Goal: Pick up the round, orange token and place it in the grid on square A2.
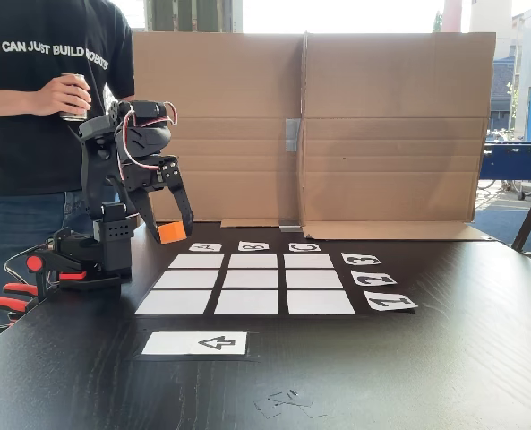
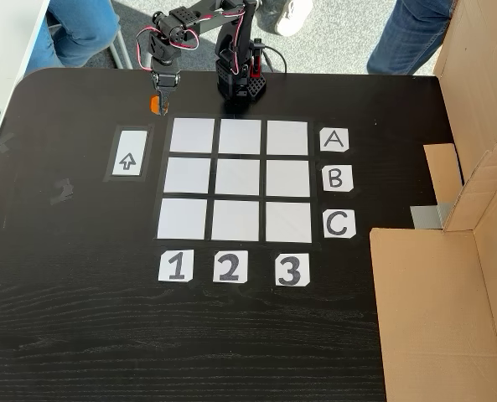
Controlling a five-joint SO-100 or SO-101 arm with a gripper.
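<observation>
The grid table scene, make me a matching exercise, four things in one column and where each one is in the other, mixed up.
Things:
1. orange token
2. arrow card
3. drink can
4. cardboard wall

Places:
a. in a person's hand
b. between the gripper fingers
c. standing behind the grid
d. flat beside the grid

Pairs: 1-b, 2-d, 3-a, 4-c

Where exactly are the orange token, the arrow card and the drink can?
orange token (image 1: 171,232): a fixed view, its front face between the gripper's fingers.
arrow card (image 2: 127,162): a fixed view, the black arrow toward one end.
drink can (image 1: 74,111): a fixed view, lower side below the hand.
</observation>
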